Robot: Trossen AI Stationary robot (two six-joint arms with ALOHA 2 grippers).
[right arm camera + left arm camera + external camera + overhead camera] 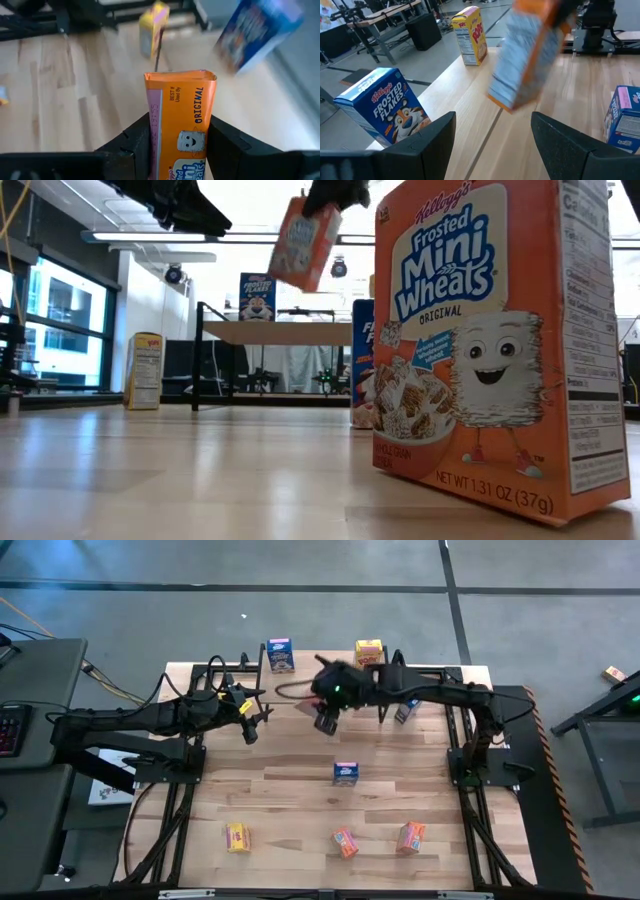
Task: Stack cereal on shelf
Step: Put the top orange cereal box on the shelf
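Orange cereal box (181, 125) sat clamped between the fingers of the right gripper (177, 145), its long axis running out from the jaws, and in the low view it hung tilted in the air above the table (300, 790). The shelf (275, 332) stood at the far edge of the table, with a blue box (280, 654) at its left end and a yellow box (369, 652) farther right. The held box hovered just in front of the open stretch of plank between those two, so the coming placement would probably turn on carrying it a little farther back and bringing it upright before release. The left gripper (492, 145) waited with its fingers spread and nothing between them, to the left of the carried box and near the blue one. Other boxes lay scattered nearer the front of the table.
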